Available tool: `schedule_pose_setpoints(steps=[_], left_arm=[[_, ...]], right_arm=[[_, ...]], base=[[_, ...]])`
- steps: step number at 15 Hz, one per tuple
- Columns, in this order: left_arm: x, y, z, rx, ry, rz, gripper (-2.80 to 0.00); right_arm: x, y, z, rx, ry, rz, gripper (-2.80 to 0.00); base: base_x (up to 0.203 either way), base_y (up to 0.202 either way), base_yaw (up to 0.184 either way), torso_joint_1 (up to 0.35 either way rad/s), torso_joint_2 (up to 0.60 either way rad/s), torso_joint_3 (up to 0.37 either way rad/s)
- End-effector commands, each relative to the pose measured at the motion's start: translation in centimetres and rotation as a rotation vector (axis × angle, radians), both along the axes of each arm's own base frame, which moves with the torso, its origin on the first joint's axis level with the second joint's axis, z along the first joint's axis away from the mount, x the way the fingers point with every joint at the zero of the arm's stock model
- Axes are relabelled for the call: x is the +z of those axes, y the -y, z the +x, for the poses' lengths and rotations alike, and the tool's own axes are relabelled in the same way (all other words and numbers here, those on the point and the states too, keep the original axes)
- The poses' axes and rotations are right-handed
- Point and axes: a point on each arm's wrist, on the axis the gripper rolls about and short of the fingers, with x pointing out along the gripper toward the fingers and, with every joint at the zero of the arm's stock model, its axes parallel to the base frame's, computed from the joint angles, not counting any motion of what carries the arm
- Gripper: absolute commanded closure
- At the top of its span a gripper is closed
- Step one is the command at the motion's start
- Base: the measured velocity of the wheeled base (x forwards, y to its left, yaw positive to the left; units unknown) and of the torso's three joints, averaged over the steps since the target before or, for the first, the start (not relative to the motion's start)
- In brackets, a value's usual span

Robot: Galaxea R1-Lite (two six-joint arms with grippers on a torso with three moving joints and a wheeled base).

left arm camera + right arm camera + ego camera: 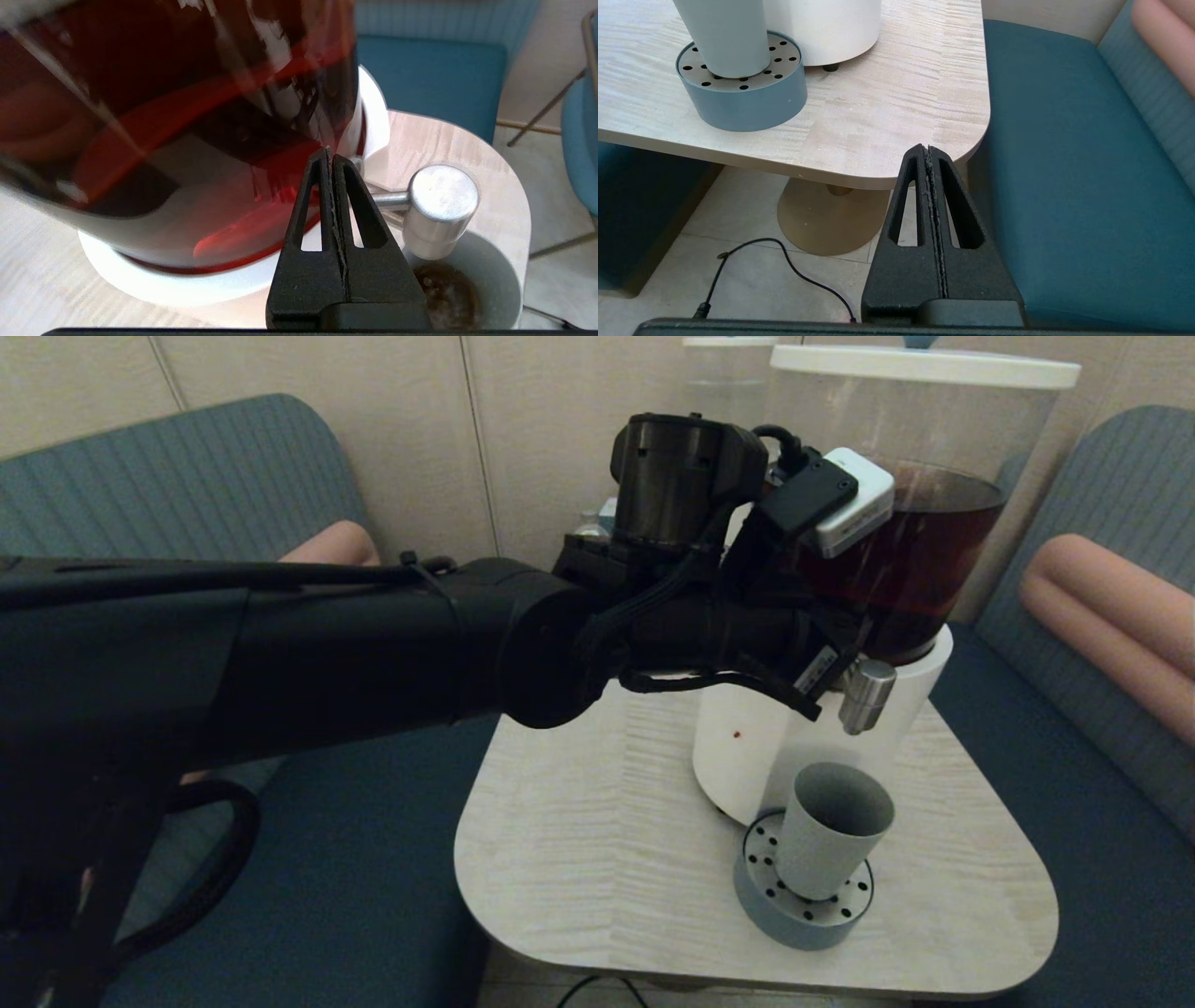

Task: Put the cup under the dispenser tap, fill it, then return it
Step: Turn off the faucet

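From the left of the head view the left arm reaches across to the dispenser, its wrist up against the clear tank of dark brown liquid; the left gripper has its fingers pressed together with nothing between them, their tips close to the tank's lower wall and just beside the stem of the dispenser tap; further right, the tap juts from the white base; directly beneath it the cup stands upright on the round perforated drip tray, which sits on the light wood table against the base; the left wrist view shows brown liquid low in the cup; off the table's right edge, the right gripper hangs parked beside the blue bench seat, fingers together and empty.
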Motion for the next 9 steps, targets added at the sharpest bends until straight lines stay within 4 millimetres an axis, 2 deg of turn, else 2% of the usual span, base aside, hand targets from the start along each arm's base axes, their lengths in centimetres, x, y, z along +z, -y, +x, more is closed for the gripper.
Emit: schedule_pose_setpoints(steps=[1,9], left_arm=[[-0.34,0.13,0.13,-0.002,-0.005,0.008,0.0],[-0.25,-0.07,-0.06,-0.009,0.033,0.032,0.0]], right_arm=[[-0.02,0.0,-0.01,0.003,0.001,-0.001,0.0],[0.0,0.0,-0.01,0.001,0.002,-0.001,0.0]], base=[[0.0,0.0,0.0,0.0,0.0,0.0],[0.0,0.0,0.0,0.0,0.0,0.0]])
